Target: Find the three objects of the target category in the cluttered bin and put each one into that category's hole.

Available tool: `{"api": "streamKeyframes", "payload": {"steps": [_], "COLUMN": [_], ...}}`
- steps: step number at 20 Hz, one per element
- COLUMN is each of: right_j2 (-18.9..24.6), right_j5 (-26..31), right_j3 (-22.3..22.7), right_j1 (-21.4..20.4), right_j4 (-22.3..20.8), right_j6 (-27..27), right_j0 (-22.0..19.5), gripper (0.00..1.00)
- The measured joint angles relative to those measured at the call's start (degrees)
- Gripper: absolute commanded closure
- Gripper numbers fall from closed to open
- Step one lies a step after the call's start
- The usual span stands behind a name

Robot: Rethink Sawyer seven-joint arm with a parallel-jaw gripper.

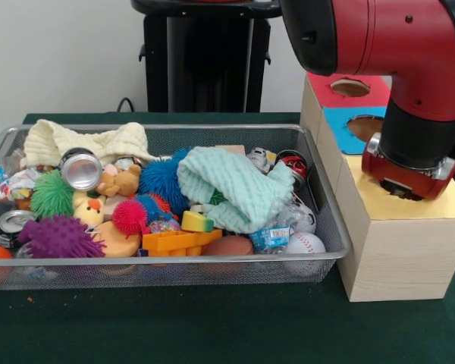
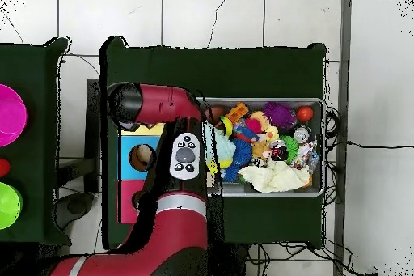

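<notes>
The wire-mesh bin [image 1: 337, 246] is full of clutter; it also shows in the overhead view [image 2: 259, 102]. The cream waffle cloth [image 1: 53, 140] lies at its back left corner, also seen from overhead [image 2: 275, 178]. The mint-green waffle cloth [image 1: 235, 186] lies draped over toys at centre right, and shows from overhead [image 2: 226, 150]. I see no dotted white cloth. My gripper [image 1: 404, 182] is down at the yellow top [image 1: 447, 203] of the wooden box, right over the hole, which the red wrist covers. Whether the gripper holds anything is hidden.
The blue-topped hole [image 1: 364, 125] and the red-topped hole [image 1: 349, 87] lie behind the yellow one. The bin also holds spiky balls [image 1: 57, 235], plush animals [image 1: 121, 182], cans [image 1: 81, 168], a baseball [image 1: 303, 243] and orange blocks [image 1: 178, 241]. The arm [image 2: 174, 159] overhangs the boxes.
</notes>
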Motion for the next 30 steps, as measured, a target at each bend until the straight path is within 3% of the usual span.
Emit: {"api": "streamKeyframes", "payload": {"steps": [7,21,25,30], "right_j2": [0.03,-0.02,0.03,1.22], "right_j5": [5.81,6.92,8.14,8.25], "right_j3": [-0.01,2.74,4.01,8.36], "right_j1": [-4.31,-15.86,-18.88,-23.53], "right_j4": [0.05,-0.93,-4.28,-9.77], "right_j6": [0.00,-0.11,-0.71,-3.95], "right_j0": [-0.65,-7.29,-9.81,-16.53], "gripper": [0.00,0.00,0.00,0.00]}}
